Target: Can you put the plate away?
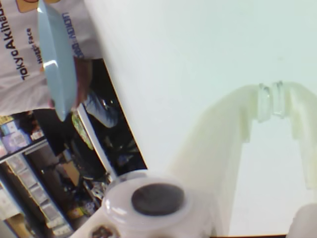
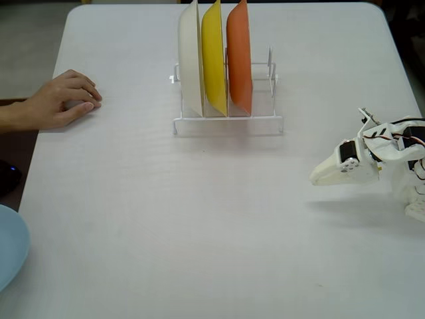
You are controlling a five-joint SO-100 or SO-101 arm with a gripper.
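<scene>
Plate sits at the far left edge of the fixed view, low in frame, mostly cut off by the border: glossy light blue-grey, round, shallow rim, only a curved slice showing. Wrist view shows the same plate edge-on at top left, a thin smooth disc with a bright glare spot, in front of a white printed shirt. Gripper is white moulded plastic, low over the matte white table at the right side, well apart from the plate. In the wrist view the gripper has its two pale fingers meeting at clear rounded pads, tips touching, nothing between them, so closed and empty. White wire rack stands at top centre of the table with three plates upright in its slots, side by side: cream plate, yellow plate, orange plate, all smooth and glossy. A person's hand rests flat on the table's left edge, fingers loosely curled.
</scene>
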